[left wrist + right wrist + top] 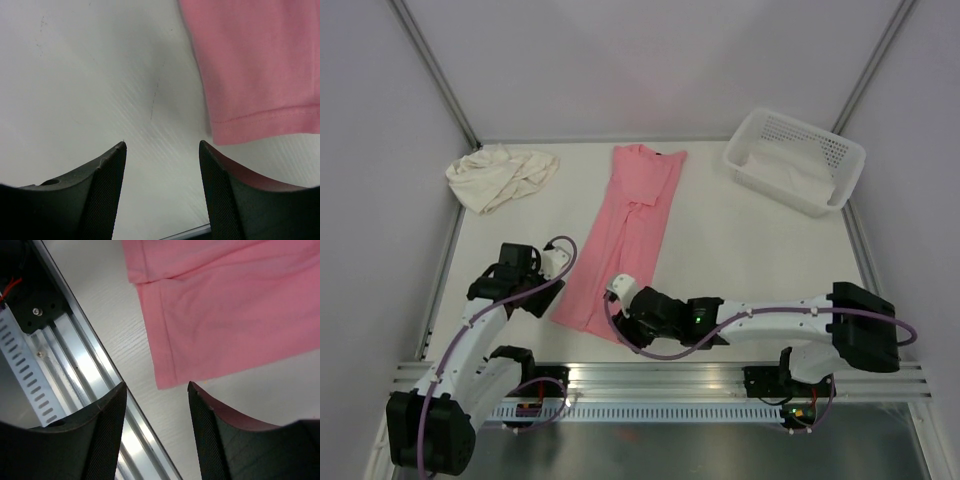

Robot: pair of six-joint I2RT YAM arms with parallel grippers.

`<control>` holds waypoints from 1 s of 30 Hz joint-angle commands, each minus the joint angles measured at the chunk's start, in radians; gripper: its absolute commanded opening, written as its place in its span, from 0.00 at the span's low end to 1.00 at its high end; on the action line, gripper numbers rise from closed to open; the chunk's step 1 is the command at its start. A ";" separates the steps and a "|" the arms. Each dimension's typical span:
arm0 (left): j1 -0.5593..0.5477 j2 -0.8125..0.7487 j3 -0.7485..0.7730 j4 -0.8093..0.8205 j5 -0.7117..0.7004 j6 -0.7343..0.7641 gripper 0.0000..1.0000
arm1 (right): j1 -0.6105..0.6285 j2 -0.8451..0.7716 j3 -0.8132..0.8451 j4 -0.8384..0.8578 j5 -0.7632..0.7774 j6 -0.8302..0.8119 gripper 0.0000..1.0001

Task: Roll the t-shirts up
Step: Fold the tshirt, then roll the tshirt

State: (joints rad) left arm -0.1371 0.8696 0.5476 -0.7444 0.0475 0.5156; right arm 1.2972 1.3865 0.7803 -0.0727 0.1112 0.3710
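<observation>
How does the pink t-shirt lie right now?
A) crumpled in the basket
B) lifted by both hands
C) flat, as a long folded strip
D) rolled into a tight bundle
C: the pink t-shirt lies flat in a long narrow strip on the table.

A folded t-shirt (pixel 625 235) is lying lengthwise from the far edge of the tabletop (pixel 750 250) toward the near edge. A crumpled t-shirt (pixel 500 177) is sitting in the far-left corner, a basket (pixel 795 160) in the far-right corner.
</observation>
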 commanded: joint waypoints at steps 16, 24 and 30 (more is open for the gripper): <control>-0.004 0.029 0.006 0.033 0.026 -0.029 0.66 | 0.109 0.285 0.197 -0.084 0.078 -0.435 0.63; -0.002 0.002 0.002 0.036 0.003 -0.051 0.66 | 0.080 0.444 0.280 -0.243 0.111 -0.389 0.46; -0.004 0.012 0.009 0.036 0.008 -0.045 0.67 | 0.044 0.330 0.192 -0.257 0.123 -0.331 0.20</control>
State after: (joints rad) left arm -0.1371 0.8864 0.5499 -0.7303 0.0540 0.4950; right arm 1.3605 1.7805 1.0252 -0.2726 0.2050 0.0044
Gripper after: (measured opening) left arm 0.663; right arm 0.260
